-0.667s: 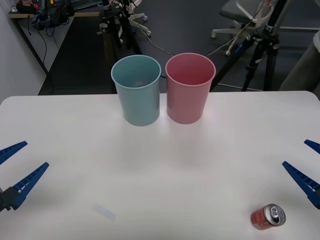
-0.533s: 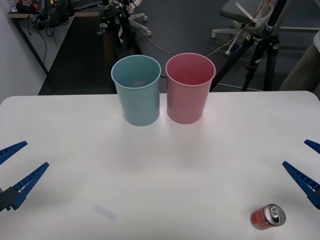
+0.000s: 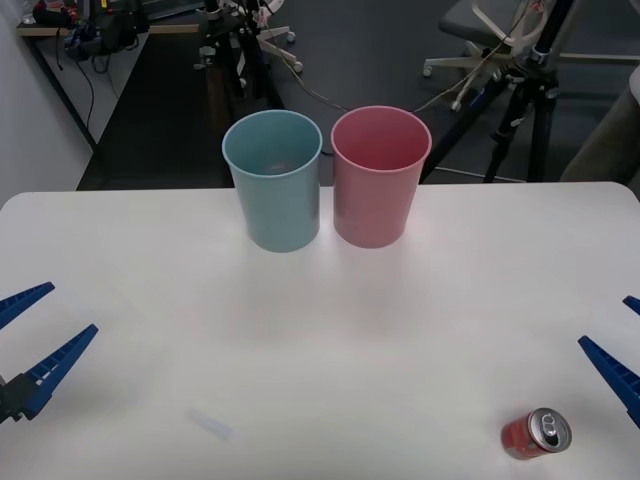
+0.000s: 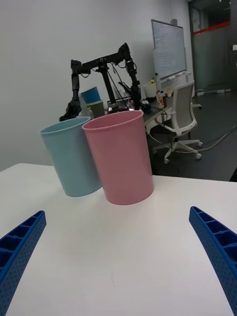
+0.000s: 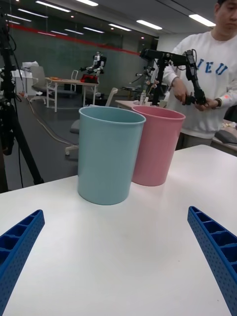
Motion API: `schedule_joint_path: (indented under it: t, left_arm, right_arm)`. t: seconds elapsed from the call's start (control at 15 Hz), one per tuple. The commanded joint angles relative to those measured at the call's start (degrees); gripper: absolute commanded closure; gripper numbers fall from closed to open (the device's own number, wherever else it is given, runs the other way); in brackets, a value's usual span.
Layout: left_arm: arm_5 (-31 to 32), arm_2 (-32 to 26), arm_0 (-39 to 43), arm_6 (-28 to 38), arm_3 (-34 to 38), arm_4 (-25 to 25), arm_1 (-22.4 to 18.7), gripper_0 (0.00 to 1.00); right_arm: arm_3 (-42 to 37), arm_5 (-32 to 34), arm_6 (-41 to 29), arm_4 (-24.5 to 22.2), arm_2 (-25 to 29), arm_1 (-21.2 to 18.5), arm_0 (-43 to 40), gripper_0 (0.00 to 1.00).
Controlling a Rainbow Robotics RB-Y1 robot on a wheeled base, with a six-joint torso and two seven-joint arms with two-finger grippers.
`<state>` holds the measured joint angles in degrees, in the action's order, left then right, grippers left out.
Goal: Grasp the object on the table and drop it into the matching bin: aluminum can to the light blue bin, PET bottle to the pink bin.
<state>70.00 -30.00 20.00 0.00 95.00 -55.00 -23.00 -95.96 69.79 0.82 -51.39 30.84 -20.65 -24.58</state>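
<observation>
Small red aluminium drink can (image 3: pixel 534 434) with silver top and pull tab: upright on the large white table (image 3: pixel 320 330) with rounded corners, close to the near edge, toward the right corner. Nothing touching it.

Pale teal-blue tapered round plastic bin (image 3: pixel 273 180): upright near the far edge, about mid-width. Pink tapered round plastic bin (image 3: pixel 379 175) of the same shape: just beside it on the right, rims nearly touching; contact cannot be told. Both well apart from the can.

Right gripper (image 3: pixel 622 342): blue ribbed fingers spread wide, nothing between them, at the right edge of the table, beyond the can and apart from it. In the right wrist view, the fingers (image 4: pixel 217 247) at both corners, bins ahead.

Left gripper (image 3: pixel 32 331): at the left edge of the table, fingers (image 5: pixel 212 252) spread wide, holding nothing, well apart from can and bins.
</observation>
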Motion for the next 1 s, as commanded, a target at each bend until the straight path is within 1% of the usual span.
schedule_joint_path:
  t: [0.07, 0.33, 0.6, 0.67, 0.8, 1.0]
  left_arm:
    - [0.0, 0.0, 0.0, 0.0, 0.0, 0.0, 0.0, 0.00]
    - [0.0, 0.0, 0.0, 0.0, 0.0, 0.0, 0.0, 0.00]
    - [0.0, 0.0, 0.0, 0.0, 0.0, 0.0, 0.0, 0.00]
    - [0.0, 0.0, 0.0, 0.0, 0.0, 0.0, 0.0, 0.00]
    - [0.0, 0.0, 0.0, 0.0, 0.0, 0.0, 0.0, 0.00]
    - [0.0, 0.0, 0.0, 0.0, 0.0, 0.0, 0.0, 0.00]
  right_arm:
    - [-0.3, 0.1, 1.1, 1.7, 0.4, 0.0, -3.2, 0.00]
    - [-0.3, 2.4, 3.3, 3.4, 1.7, 0.0, -7.5, 0.00]
    - [-0.3, 2.7, 6.0, 3.8, 0.8, 0.1, -12.4, 0.00]
    - [-0.3, 2.6, 7.3, 4.0, 0.5, 0.0, -13.5, 0.00]
    - [-0.3, 2.0, 12.9, 5.2, -0.4, 0.0, -16.5, 0.00]
    - [-0.2, 2.1, 18.2, 6.4, -1.1, 0.1, -20.4, 0.00]
